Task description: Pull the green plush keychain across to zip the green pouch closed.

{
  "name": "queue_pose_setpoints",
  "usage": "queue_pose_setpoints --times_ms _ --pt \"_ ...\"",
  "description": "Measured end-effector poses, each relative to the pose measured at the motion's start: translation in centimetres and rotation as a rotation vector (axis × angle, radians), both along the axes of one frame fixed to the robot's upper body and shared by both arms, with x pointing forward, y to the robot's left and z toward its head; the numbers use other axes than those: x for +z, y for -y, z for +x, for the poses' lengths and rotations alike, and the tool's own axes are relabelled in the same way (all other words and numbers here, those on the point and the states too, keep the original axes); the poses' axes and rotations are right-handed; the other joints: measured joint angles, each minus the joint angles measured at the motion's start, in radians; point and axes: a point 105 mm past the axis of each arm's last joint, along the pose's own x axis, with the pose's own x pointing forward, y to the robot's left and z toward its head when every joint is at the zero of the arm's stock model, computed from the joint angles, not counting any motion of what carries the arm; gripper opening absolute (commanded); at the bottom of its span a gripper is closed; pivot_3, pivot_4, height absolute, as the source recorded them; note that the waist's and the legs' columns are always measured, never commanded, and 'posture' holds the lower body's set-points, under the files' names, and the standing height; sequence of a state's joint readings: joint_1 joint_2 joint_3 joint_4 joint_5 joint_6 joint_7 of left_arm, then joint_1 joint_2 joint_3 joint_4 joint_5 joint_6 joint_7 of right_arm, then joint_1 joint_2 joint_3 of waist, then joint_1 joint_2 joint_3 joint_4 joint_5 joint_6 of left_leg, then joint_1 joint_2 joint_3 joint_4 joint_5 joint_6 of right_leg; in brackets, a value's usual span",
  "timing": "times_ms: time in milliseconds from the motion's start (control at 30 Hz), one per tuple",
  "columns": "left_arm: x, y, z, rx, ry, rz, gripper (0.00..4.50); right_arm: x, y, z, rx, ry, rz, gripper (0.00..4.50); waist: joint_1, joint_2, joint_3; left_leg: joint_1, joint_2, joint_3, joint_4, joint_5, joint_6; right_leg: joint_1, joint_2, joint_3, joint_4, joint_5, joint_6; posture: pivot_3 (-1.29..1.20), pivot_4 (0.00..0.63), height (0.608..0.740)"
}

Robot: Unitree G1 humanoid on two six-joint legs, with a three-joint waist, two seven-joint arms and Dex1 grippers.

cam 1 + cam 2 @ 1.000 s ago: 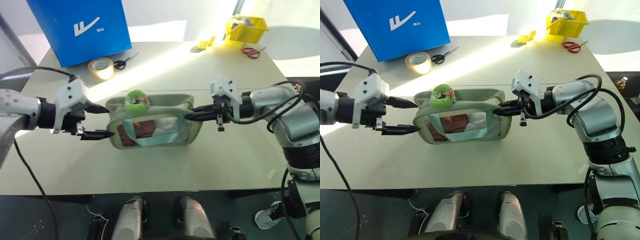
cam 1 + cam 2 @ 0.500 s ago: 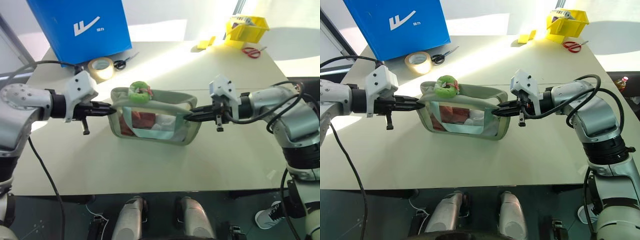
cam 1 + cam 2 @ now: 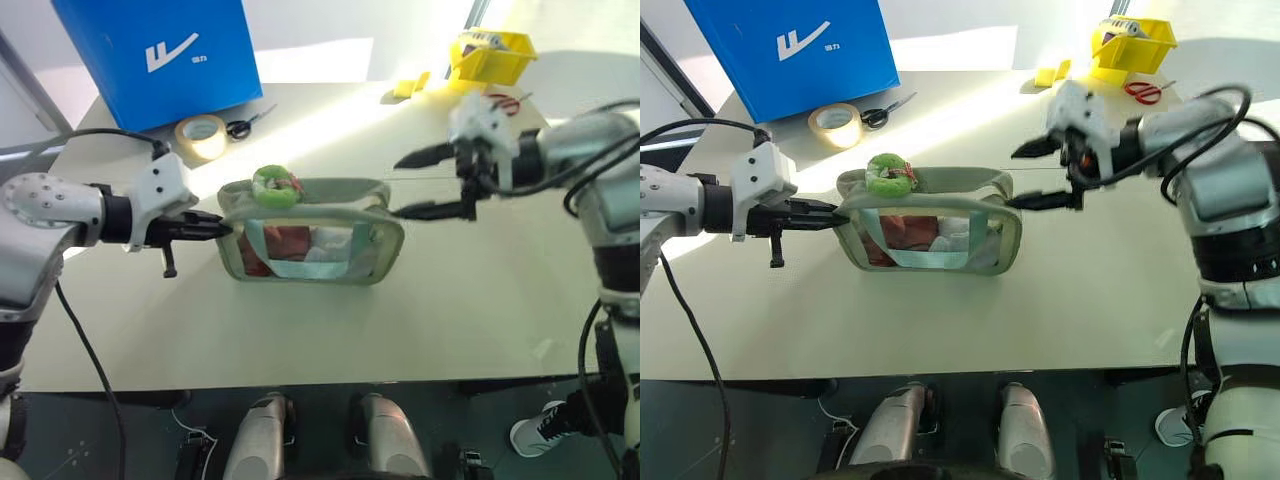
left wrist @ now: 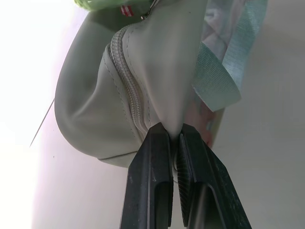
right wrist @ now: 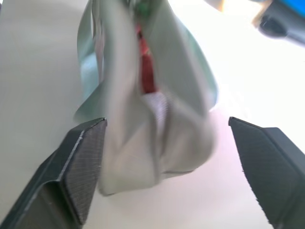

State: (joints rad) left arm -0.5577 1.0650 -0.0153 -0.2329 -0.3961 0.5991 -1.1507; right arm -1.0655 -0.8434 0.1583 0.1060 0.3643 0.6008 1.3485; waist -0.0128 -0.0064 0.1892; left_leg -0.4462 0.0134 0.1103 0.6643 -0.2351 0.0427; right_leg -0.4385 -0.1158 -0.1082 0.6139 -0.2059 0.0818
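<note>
The green pouch sits on the table with its clear window facing me. The green plush keychain rests on the zipper near the pouch's left end. My left gripper is shut on the fabric at that left end; the left wrist view shows its fingertips pinching the pouch beside the zipper. My right gripper hangs open just above and right of the pouch's right end, apart from it. In the right wrist view its pads stand wide on either side of the pouch.
A blue box stands at the back left with a tape roll and black scissors in front of it. A yellow bin and red scissors lie at the back right.
My left gripper closed on the pouch's left end. My right gripper then let go of the right end, opened wide and rose, and the pouch settled back level on the table.
</note>
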Motion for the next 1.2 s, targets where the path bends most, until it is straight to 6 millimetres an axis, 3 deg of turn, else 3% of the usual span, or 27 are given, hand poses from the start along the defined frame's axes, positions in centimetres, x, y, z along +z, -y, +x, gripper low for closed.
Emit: queue_pose_setpoints --times_ms 133,233,333,500,667,767,967,1000,1200 --pt "0.0 0.1 0.2 0.001 0.008 0.0 0.0 2.3 -4.6 -0.1 0.104 0.034 0.143 4.25 -0.001 0.0 0.0 0.0 0.001 0.0 0.0 0.001 -0.001 0.0 0.001 0.0 0.001 0.001 0.002 0.0 0.15 0.74" --pt "0.0 0.3 0.2 -0.01 0.012 -0.007 0.0 1.5 -8.2 -0.3 0.165 0.016 0.193 4.25 0.006 0.0 0.0 0.0 0.0 0.0 0.0 0.001 -0.001 0.001 0.002 0.0 0.001 0.002 0.003 0.0 0.15 0.74" --pt "0.0 0.4 0.2 -0.016 0.015 -0.009 0.0 0.4 -10.6 -1.0 0.209 0.009 0.203 4.25 0.008 -0.001 -0.001 -0.001 -0.001 0.0 0.001 0.001 -0.001 0.001 0.002 0.0 0.001 0.002 0.003 0.0 0.15 0.74" --pt "0.0 0.4 0.3 -0.015 0.017 -0.005 0.0 -3.1 -12.2 -1.5 0.23 -0.03 0.149 4.25 0.004 0.0 -0.001 0.0 -0.001 0.0 0.001 0.001 0.0 0.002 0.002 0.0 0.001 0.002 0.004 0.0 0.15 0.74" --pt "0.0 0.4 0.3 -0.012 0.018 -0.002 0.0 -4.1 -12.7 -0.7 0.192 0.014 0.114 4.25 0.001 0.0 -0.001 0.001 -0.001 0.0 0.001 0.001 -0.001 0.002 0.003 0.0 0.001 0.002 0.004 0.0 0.15 0.74" --pt "0.0 0.4 0.3 -0.013 0.02 -0.002 0.0 -4.5 -13.0 -0.1 0.168 0.01 0.116 3.39 0.002 0.0 -0.001 0.001 -0.001 0.0 0.001 0.003 -0.005 0.002 0.003 0.0 0.001 0.002 0.004 0.0 0.15 0.74" --pt "0.0 0.6 0.5 -0.015 0.02 -0.01 0.0 -4.2 -13.0 0.1 0.149 -0.011 0.145 0.29 0.003 0.0 -0.001 0.0 -0.001 0.0 0.001 0.003 -0.005 0.002 0.003 0.0 0.001 0.002 0.004 0.0 0.15 0.74" --pt "0.0 0.6 0.5 -0.015 0.02 -0.01 0.0 -4.1 -12.8 0.1 0.139 -0.026 0.158 0.09 0.003 0.0 -0.001 0.001 -0.001 0.0 0.001 0.003 -0.005 0.002 0.003 0.0 0.001 0.002 0.004 0.0 0.15 0.74" --pt "0.0 0.7 0.5 -0.019 0.02 -0.015 0.0 -1.8 -10.1 0.1 0.044 -0.091 0.248 0.09 0.007 0.0 -0.001 0.0 -0.001 0.0 0.001 0.003 -0.004 0.002 0.002 0.0 0.001 0.002 0.004 0.0 0.15 0.74"
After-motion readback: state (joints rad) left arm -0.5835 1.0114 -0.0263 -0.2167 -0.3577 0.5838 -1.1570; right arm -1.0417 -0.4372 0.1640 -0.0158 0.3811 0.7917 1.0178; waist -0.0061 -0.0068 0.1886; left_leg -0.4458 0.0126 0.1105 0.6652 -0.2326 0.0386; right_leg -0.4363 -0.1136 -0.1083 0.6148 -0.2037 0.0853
